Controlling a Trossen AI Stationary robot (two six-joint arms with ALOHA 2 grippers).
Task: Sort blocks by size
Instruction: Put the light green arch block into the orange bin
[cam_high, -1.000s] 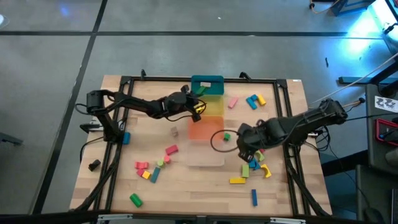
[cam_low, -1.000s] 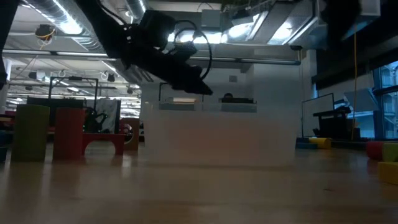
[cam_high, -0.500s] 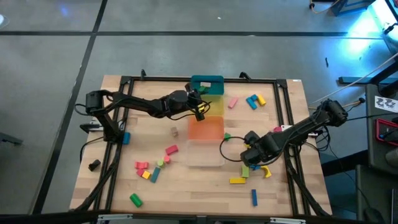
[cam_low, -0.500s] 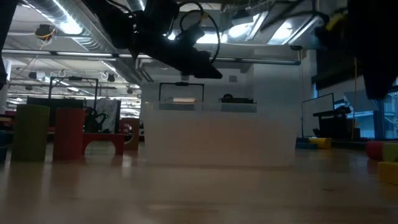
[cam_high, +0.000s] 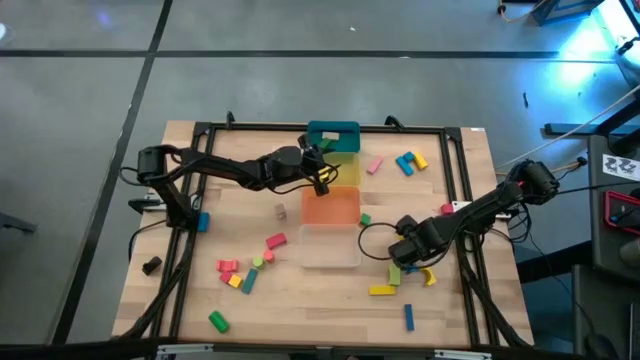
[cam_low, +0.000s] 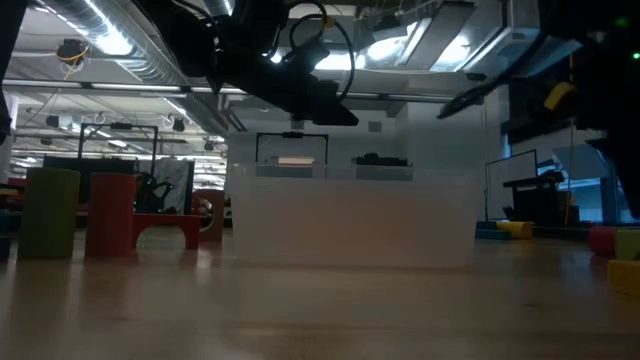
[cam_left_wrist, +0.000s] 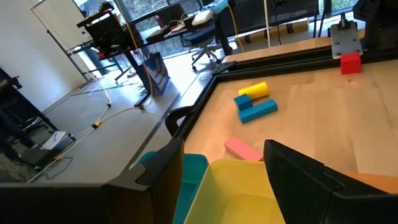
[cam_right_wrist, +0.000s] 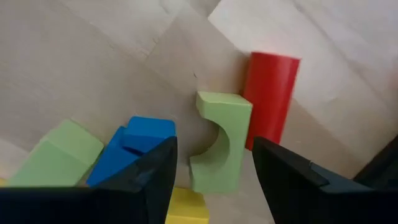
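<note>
Blocks lie scattered on the wooden table. My right gripper (cam_high: 399, 256) is open and low over a cluster at the right. In its wrist view (cam_right_wrist: 214, 146) the fingers stand on either side of a green arch block (cam_right_wrist: 219, 140) without touching it. That block lies flat beside a red cylinder (cam_right_wrist: 270, 99), blue blocks (cam_right_wrist: 134, 146) and a light green block (cam_right_wrist: 59, 155). My left gripper (cam_high: 322, 176) is open and empty above the yellow bin (cam_high: 343, 166). In its wrist view (cam_left_wrist: 221, 152) the yellow bin (cam_left_wrist: 236, 193) shows below the fingers.
Four bins stand in a row down the middle: teal (cam_high: 333, 133), yellow, orange (cam_high: 331, 207), clear (cam_high: 330, 246). Loose blocks lie at the far right (cam_high: 408, 161), near left (cam_high: 240, 272) and near right (cam_high: 382, 290). A black frame rail (cam_high: 465, 200) borders the table.
My right gripper has gone toward the table's near edge and down, from beside the orange bin to the block cluster at the right. My left gripper has risen a little over the yellow bin.
</note>
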